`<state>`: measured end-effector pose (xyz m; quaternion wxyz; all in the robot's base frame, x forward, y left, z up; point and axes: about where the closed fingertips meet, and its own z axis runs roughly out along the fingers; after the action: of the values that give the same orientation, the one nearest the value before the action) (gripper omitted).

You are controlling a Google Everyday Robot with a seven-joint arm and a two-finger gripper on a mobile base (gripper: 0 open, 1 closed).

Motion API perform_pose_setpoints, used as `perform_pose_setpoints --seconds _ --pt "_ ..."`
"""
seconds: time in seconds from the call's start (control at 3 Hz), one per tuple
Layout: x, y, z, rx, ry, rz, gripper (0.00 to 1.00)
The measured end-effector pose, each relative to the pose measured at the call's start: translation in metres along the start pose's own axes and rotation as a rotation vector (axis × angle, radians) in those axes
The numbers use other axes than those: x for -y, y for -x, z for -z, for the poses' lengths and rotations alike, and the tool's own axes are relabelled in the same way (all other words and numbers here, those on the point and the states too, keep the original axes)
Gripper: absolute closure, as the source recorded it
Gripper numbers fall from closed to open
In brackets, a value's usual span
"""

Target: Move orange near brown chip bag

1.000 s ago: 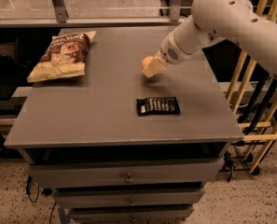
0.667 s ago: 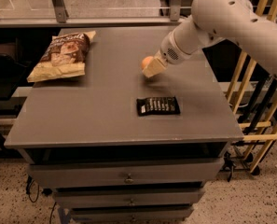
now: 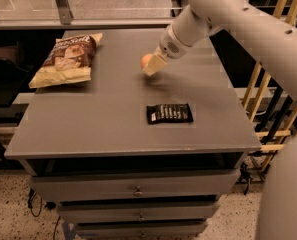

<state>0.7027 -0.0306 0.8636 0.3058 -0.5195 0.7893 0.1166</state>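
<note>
Grey table top [image 3: 113, 134], flat and matte, with grey drawers [image 3: 138, 190] stacked under its front edge. Over the far middle of it, gripper [image 3: 149, 64] at the end of a thick white arm [image 3: 228, 14] reaching in from the upper right. Closed on the orange [image 3: 146, 59]: small round pale-orange fruit pinched between the cream-coloured fingers [image 3: 156, 65], peeking out at their left side. Tilted down and to the left, tips close above the surface; cannot tell whether touching the table. Soft dark shadow on the top just below and to the right of the fruit. Well to the left, near the far-left corner, brown chip bag [image 3: 65, 59] lying flat, puffy and crinkled, dark brown upper part with pale print, tan-yellow lower edge toward the left. Stretch of bare table between bag and orange, so apart, not touching. Nearer the front, right of centre, small flat black packet [image 3: 169, 113] with pale lettering, lying well apart from both fruit and bag. Beyond the right edge of the table, pale wooden bars [image 3: 275, 106] standing at a slant.
</note>
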Motion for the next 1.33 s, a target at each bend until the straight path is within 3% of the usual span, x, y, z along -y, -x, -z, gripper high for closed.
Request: perform_pose_setpoints --seconds 0.33,0.67,1.33 --pt "0.005 0.028 -0.022 -0.01 0.034 0.075 1.0" --pt "0.002 0.054 -0.044 -0.001 0.036 0.127 1.0" --pt "-0.018 0.097 -0.08 0.072 0.064 0.176 1.0"
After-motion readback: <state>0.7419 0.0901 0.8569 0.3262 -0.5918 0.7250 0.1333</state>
